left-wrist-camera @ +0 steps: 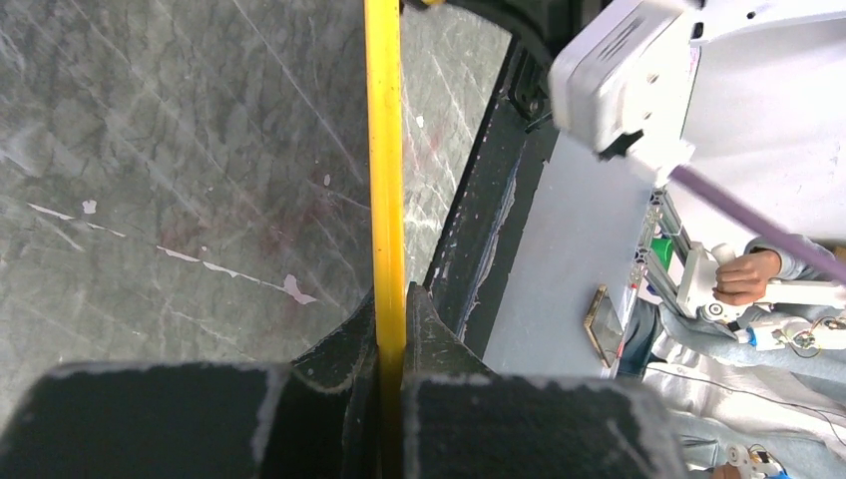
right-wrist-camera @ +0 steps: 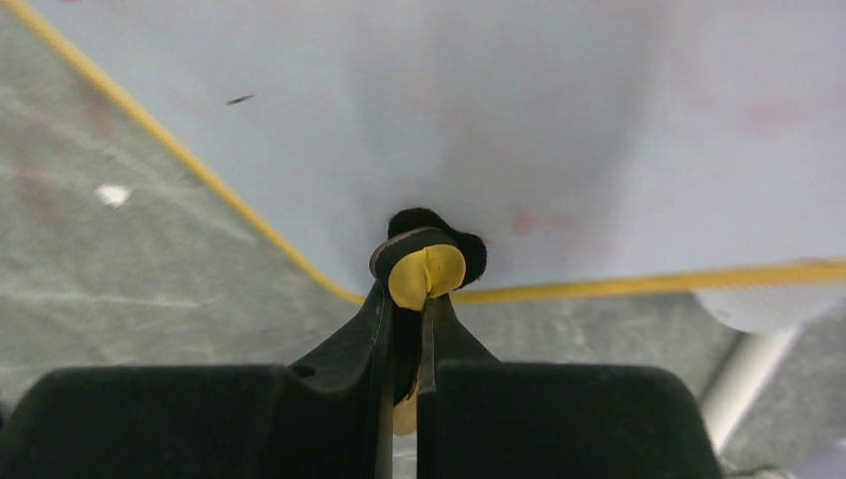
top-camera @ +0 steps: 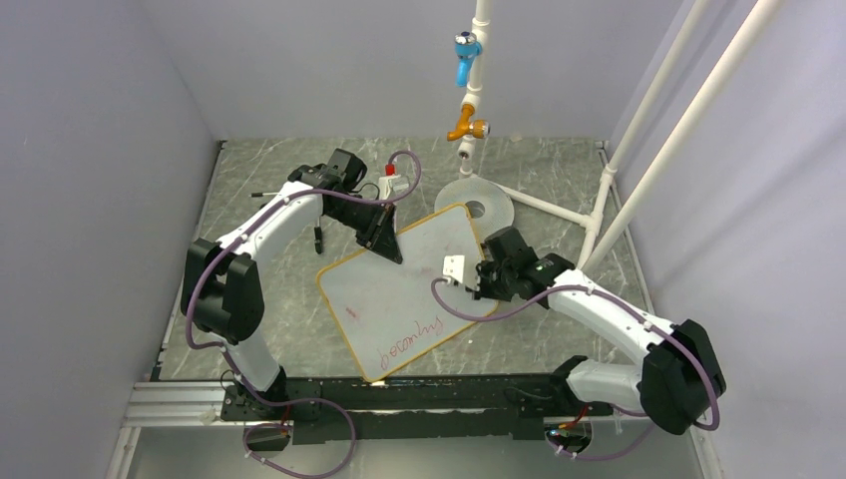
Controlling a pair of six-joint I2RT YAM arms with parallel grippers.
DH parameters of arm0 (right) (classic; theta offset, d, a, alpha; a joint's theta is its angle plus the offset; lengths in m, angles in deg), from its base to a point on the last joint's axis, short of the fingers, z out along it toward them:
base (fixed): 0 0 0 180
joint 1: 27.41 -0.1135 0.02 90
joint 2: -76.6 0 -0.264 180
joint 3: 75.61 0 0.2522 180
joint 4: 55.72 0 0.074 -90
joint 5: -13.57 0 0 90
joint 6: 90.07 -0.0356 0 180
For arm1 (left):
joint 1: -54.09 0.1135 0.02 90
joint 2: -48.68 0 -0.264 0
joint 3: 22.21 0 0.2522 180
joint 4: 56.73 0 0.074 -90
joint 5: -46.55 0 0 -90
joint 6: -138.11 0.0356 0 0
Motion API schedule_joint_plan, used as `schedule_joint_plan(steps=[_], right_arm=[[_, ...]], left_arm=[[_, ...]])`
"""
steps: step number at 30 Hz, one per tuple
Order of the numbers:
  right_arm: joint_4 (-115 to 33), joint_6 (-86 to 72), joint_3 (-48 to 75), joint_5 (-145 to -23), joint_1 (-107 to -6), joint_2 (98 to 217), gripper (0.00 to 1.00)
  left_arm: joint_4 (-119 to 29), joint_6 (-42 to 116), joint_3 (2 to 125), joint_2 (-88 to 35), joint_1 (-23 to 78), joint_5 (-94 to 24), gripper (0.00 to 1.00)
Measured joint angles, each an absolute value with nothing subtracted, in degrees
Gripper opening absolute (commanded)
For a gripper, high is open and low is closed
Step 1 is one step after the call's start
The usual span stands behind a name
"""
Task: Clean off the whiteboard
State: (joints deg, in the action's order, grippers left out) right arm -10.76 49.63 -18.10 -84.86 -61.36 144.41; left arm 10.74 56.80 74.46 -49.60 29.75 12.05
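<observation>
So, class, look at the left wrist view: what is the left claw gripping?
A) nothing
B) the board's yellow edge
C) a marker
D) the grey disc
B: the board's yellow edge runs straight between the fingers of the left claw, which is shut on it.
</observation>
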Motion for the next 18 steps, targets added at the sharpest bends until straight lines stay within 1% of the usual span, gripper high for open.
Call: schedule_joint_plan(steps=[3,8,18], right_arm=[[-8.3,50.5,-20.2,-85.7,-63.4,145.0,0.0],[-7.5,49.2,-19.6,-85.6,-63.8,146.4,0.0],[-9.8,46.7,-11.0,-82.7,-59.7,146.9,0.0]], left_arm=[[10.8,56.9,74.5,-49.6,29.8,12.1,0.0],[10.8,57.0,74.5,-49.6,29.8,12.1,0.0],[10.7,57.0,74.5,-49.6,29.9,12.1,0.0]])
